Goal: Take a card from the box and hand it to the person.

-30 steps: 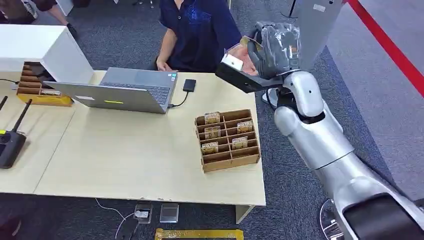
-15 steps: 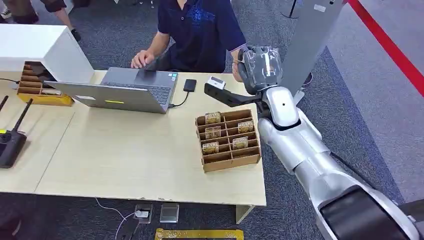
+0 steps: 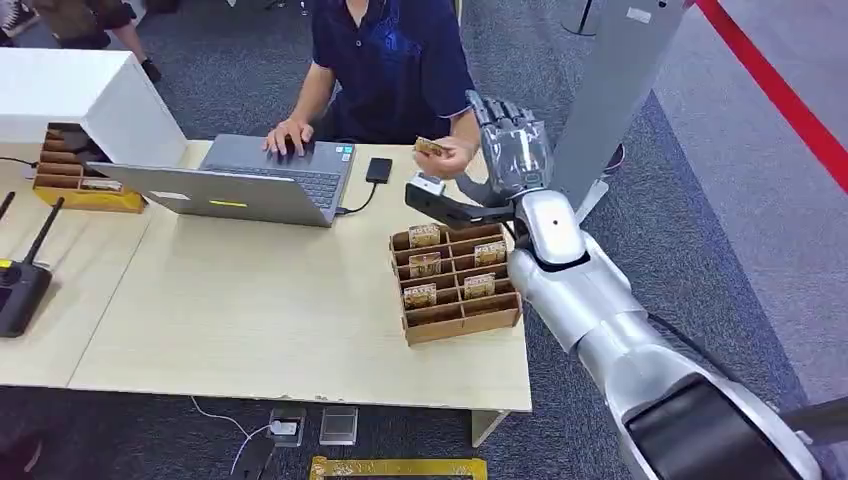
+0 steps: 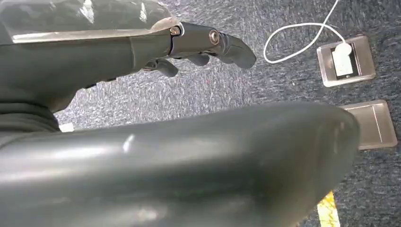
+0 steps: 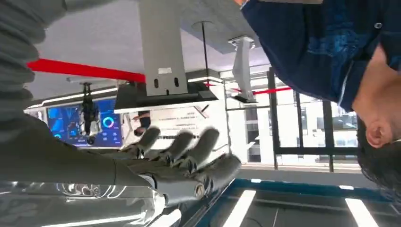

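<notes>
A person in a dark blue shirt [image 3: 390, 60] sits behind the table and pinches a small gold card [image 3: 431, 147] in one hand, just left of my right hand [image 3: 510, 150]. My right hand is raised beyond the table's far right corner, fingers stretched out and apart, nothing in it; the right wrist view shows the same spread fingers [image 5: 189, 156]. The wooden card box [image 3: 457, 279] stands on the table below that hand, with several gold cards upright in its slots. My left hand [image 4: 198, 47] hangs over the carpet, its fingers loosely bent around nothing.
An open grey laptop [image 3: 240, 185] lies on the table with the person's other hand on it, and a black drive [image 3: 379, 169] beside it. At the far left are a white cabinet [image 3: 80, 90], a yellow tray [image 3: 80, 185] and a black radio [image 3: 20, 285]. A grey pillar [image 3: 620, 70] rises behind my right arm.
My right arm has come down and back from the person, and its hand has spread its fingers. The card that it held is now in the person's hand.
</notes>
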Motion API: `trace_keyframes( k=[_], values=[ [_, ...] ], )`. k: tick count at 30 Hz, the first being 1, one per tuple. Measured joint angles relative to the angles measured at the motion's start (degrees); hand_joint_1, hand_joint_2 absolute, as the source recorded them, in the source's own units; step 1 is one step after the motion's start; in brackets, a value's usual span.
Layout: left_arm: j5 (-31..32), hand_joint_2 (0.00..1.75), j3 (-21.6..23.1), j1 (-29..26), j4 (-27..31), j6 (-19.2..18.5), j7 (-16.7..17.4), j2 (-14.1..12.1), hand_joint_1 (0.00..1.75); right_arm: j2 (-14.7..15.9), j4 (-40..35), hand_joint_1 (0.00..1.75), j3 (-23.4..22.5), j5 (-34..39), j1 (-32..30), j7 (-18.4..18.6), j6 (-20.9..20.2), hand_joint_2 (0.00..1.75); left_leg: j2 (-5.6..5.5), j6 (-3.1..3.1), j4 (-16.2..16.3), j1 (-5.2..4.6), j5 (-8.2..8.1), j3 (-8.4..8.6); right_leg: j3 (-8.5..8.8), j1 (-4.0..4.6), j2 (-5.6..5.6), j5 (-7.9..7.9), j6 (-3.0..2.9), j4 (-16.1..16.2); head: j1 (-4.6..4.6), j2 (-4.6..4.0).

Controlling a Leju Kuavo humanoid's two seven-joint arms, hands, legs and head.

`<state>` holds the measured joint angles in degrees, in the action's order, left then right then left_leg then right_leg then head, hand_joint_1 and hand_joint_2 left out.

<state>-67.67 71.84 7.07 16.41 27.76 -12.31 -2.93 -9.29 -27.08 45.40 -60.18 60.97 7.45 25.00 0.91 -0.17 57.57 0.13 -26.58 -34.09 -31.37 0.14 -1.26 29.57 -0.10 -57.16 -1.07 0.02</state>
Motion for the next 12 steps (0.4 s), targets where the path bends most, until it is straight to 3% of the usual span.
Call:
trace_keyframes(
  k=[6, 12],
  values=[
    [-0.1, 0.0, 0.0, 0.0, 0.0, 0.0, 0.3, 0.0, 0.0, -0.4, 0.4, 0.0, -1.8, 9.5, -0.2, -6.0, 1.6, 0.0, 0.01, 0.0, 0.0, 0.0, 0.0, 0.0, 0.0, 0.0, 0.0, -0.01, 0.01, 0.0, 0.02, 0.0],
    [-0.4, 0.0, 0.0, -0.1, 0.0, 0.0, 0.4, 0.0, 0.0, -0.2, -1.5, 0.0, -6.1, 24.6, -1.4, -14.8, 5.0, 0.0, 0.0, 0.0, 0.0, 0.0, 0.0, 0.01, -0.01, -0.01, 0.02, -0.01, 0.01, 0.0, 0.02, 0.0]
  ],
)
